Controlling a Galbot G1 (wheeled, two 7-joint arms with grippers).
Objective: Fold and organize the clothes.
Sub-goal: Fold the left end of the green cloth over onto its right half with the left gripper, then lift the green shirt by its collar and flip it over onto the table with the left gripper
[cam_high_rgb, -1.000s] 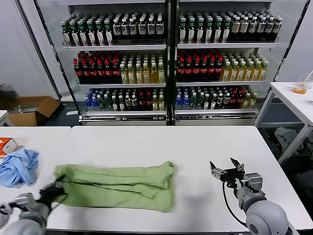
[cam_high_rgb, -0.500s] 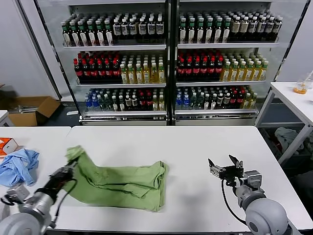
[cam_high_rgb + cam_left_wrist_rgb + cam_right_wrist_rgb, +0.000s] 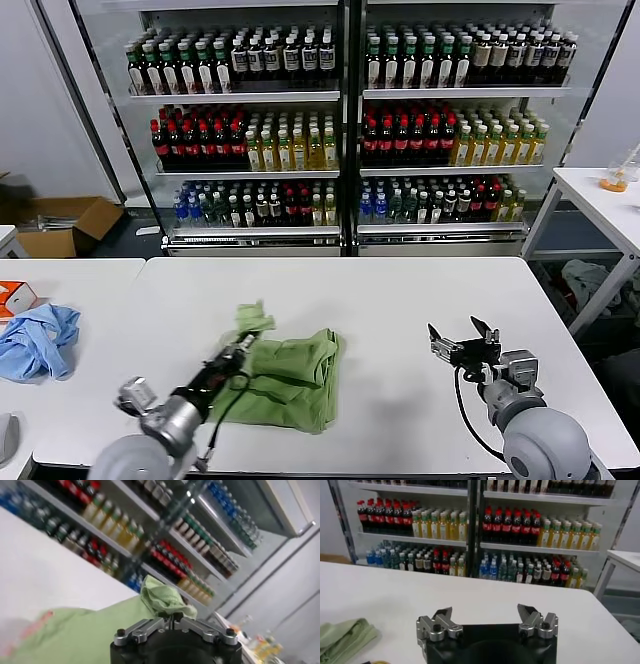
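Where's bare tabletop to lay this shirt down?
Bare white table lies between the light green soft shirt and the open right gripper, and behind the shirt. Crowded: the left side, where the shut left gripper holds the shirt; the light blue cloth lies farther left.

Left gripper (image 3: 243, 345) extended forward over table, fingers (image 3: 172, 618) clamped together on fabric, right gripper (image 3: 465, 345) parked low, fingers (image 3: 443, 616) spread wide
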